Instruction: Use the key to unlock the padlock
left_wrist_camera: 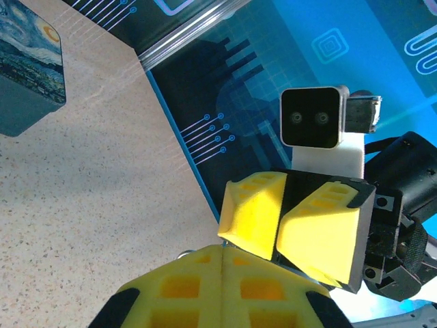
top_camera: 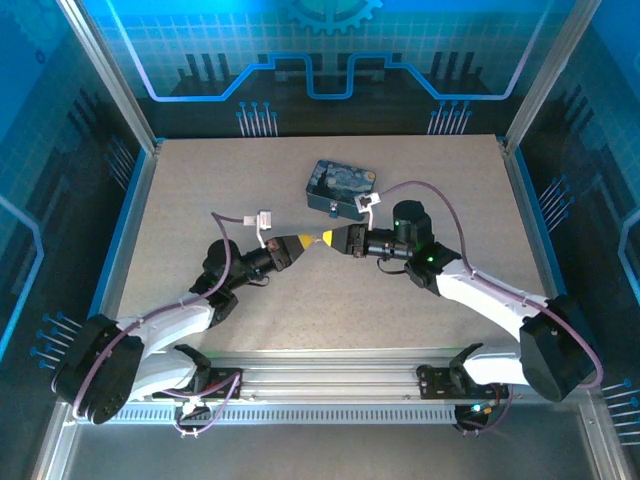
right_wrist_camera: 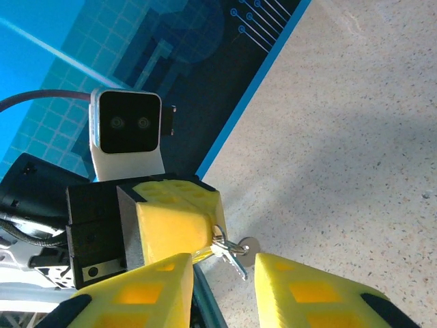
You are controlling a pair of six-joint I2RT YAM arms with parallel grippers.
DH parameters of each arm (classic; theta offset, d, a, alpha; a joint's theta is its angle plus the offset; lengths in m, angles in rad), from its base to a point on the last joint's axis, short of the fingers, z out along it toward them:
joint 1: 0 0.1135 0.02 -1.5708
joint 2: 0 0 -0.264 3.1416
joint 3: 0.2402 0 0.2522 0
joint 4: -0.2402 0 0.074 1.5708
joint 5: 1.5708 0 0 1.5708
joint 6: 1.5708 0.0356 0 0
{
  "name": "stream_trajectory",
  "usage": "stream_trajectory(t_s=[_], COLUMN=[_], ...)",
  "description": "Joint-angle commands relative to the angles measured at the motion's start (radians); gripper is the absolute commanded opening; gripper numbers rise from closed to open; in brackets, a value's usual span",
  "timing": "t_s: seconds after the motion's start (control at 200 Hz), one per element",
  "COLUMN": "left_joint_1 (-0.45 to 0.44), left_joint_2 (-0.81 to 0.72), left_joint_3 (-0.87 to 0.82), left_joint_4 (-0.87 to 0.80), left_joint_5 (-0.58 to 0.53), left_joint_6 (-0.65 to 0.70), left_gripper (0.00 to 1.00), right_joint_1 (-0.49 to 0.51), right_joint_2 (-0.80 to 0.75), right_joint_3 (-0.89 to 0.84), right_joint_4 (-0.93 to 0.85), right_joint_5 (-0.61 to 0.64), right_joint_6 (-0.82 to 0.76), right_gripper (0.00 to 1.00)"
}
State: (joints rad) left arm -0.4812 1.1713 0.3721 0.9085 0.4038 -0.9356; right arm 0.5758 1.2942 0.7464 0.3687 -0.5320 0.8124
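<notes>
nothing unlocked yet afaict: left gripper [left_wrist_camera: 222, 263] pinched shut, key [right_wrist_camera: 232, 260] dangling off its tip, right gripper [right_wrist_camera: 224, 271] jaws apart around it

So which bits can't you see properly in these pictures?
- Tiny bluish padlock: right wrist view, it's outside the picture.
- Key, top view: too small to find.
- Dark-blue painted tin: left wrist view, cut off by the picture's top-left corner.
</notes>
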Motion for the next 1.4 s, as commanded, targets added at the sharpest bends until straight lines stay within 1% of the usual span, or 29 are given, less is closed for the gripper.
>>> stream_trajectory(t_s=[0.0,0.065,0.23,0.565,0.675,0.785,0.835,0.985,1.005,1.06,1.085,1.12,1.186,1.241,1.276,1.316,1.361,1.396], left_joint_1=[0.005,0.004,0.005,0.004,0.004,0.004,0.005,0.005,0.005,0.009,0.015,0.028,0.056,0.072,0.076,0.078,0.08,0.08], left_joint_2=[-0.019,-0.02,-0.027,-0.028,-0.027,-0.023,-0.022,-0.015,-0.016,-0.031,-0.044,-0.073,-0.156,-0.244,-0.3,-0.357,-0.409,-0.442], left_joint_3=[-0.004,-0.004,-0.009,-0.006,-0.007,-0.011,-0.016,-0.022,-0.022,-0.031,-0.037,-0.046,-0.064,-0.063,-0.053,-0.042,-0.03,-0.022], left_joint_4=[0.052,0.057,0.057,0.066,0.067,0.068,0.069,0.068,0.064,0.027,0.004,-0.048,-0.19,-0.345,-0.446,-0.538,-0.614,-0.661], left_joint_5=[-0.006,-0.001,-0.003,-0.002,0.004,0.009,0.01,0.027,0.03,0.022,0.016,0.002,-0.052,-0.112,-0.156,-0.191,-0.218,-0.236], left_joint_6=[0.003,-0.003,-0.006,-0.017,-0.022,-0.027,-0.029,-0.019,-0.011,0.022,0.041,0.067,0.119,0.185,0.232,0.287,0.345,0.378], left_gripper=[0.0,0.0,0.0,0.0,0.0,0.0,0.0,0.0,0.01,0.29,0.37,0.43,0.49,0.52,0.54,0.56,0.57,0.58], right_joint_1=[0.009,0.008,0.016,0.037,0.037,0.037,0.035,0.031,0.029,0.021,0.017,0.011,0.011,0.025,0.046,0.082,0.135,0.182], right_joint_2=[0.018,0.023,0.033,0.045,0.049,0.047,0.048,0.043,0.04,0.028,0.026,0.032,0.081,0.132,0.161,0.192,0.23,0.263], right_joint_3=[0.019,0.022,0.037,0.041,0.043,0.045,0.046,0.052,0.06,0.112,0.157,0.235,0.4,0.511,0.562,0.61,0.654,0.682], right_joint_4=[0.039,0.049,0.067,0.072,0.096,0.113,0.117,0.092,0.067,-0.084,-0.21,-0.395,-0.754,-0.974,-1.071,-1.163,-1.241,-1.285], right_joint_5=[-0.012,-0.016,-0.03,-0.033,-0.037,-0.03,-0.031,-0.046,-0.05,-0.041,-0.034,-0.018,0.046,0.126,0.19,0.294,0.431,0.497], right_joint_6=[0.025,0.031,0.036,0.035,0.039,0.035,0.027,-0.013,-0.026,-0.109,-0.166,-0.263,-0.45,-0.57,-0.63,-0.687,-0.744,-0.795], right_gripper=[0.3,0.3,0.25,0.23,0.15,0.06,0.0,0.0,0.0,0.0,0.0,0.0,0.0,0.0,0.0,0.0,0.0,0.0])
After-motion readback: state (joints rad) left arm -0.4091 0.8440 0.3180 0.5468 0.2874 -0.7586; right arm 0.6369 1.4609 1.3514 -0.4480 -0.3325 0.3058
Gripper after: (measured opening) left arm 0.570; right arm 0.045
